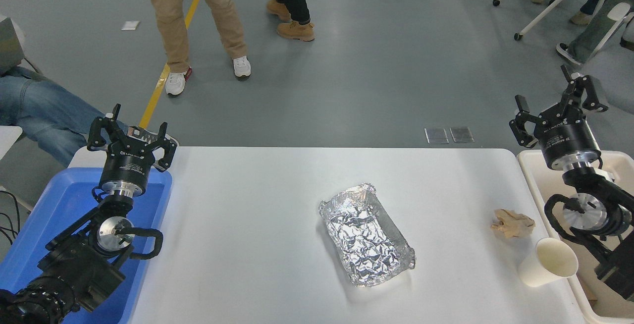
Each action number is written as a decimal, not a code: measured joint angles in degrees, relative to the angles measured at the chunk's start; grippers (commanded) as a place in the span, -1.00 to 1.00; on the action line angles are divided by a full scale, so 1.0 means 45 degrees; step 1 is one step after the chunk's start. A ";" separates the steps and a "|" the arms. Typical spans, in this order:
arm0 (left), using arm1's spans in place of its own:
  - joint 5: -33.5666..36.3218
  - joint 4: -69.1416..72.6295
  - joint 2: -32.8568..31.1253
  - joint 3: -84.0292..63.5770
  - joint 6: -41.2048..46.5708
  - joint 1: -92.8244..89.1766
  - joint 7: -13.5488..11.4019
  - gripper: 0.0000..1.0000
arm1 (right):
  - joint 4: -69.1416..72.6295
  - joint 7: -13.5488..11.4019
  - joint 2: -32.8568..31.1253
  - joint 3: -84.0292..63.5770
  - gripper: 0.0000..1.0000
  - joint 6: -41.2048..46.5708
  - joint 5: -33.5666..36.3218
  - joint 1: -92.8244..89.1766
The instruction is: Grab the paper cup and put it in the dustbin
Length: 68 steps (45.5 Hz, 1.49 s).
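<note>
The off-white paper cup (pixel 547 262) lies tilted on the white table (pixel 257 244) near its right front edge, mouth facing up and right. The beige dustbin (pixel 532 178) stands off the table's right edge, mostly hidden behind my right arm. My right gripper (pixel 557 103) is open and empty, raised above the bin's far end, well behind the cup. My left gripper (pixel 131 133) is open and empty, parked at the lower left over the blue tray.
A crumpled tan paper ball (pixel 512 223) lies just behind the cup. A rectangular foil tray (pixel 365 235) sits mid-table. A blue plastic tray (pixel 74 205) lies under the left arm. People stand and sit on the floor beyond the table.
</note>
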 measured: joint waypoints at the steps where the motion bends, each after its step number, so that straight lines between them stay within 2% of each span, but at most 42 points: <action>1: 0.0000 0.0000 0.0001 0.0000 0.0000 0.0000 0.0000 0.98 | -0.0002 0.0000 -0.0001 0.0001 1.00 0.0000 0.0001 0.0000; 41: 0.0006 0.0001 0.0005 -0.0005 0.0000 -0.0001 -0.0005 0.98 | -0.0105 -0.0118 -0.0353 -0.0377 1.00 0.0044 -0.0019 0.0429; 45: 0.0008 0.0000 0.0005 -0.0005 0.0000 -0.0001 -0.0003 0.98 | -0.0125 -0.0471 -0.0566 -0.0866 1.00 0.0002 -0.0018 0.0721; 55: 0.0009 -0.0003 0.0005 -0.0005 0.0000 -0.0002 -0.0002 0.98 | -0.0228 -0.1845 -0.1580 -0.3943 1.00 -0.0136 0.0572 0.2526; 60: 0.0007 -0.0003 0.0004 -0.0004 0.0000 -0.0002 -0.0002 0.98 | -0.0252 -0.2293 -0.2098 -0.7046 1.00 -0.0176 0.1140 0.4355; 64: 0.0007 -0.0003 0.0004 -0.0004 0.0000 -0.0002 -0.0002 0.98 | -0.0263 -0.2509 -0.2282 -0.9891 1.00 -0.0193 0.1429 0.6019; 65: 0.0006 -0.0002 0.0004 -0.0005 0.0000 -0.0002 -0.0002 0.98 | -0.0265 -0.2585 -0.2295 -1.1443 1.00 -0.0199 0.1536 0.6934; 68: 0.0007 -0.0001 0.0007 -0.0004 0.0000 -0.0003 0.0000 0.98 | -0.0274 -0.2654 -0.2185 -1.2973 1.00 -0.0199 0.1620 0.7877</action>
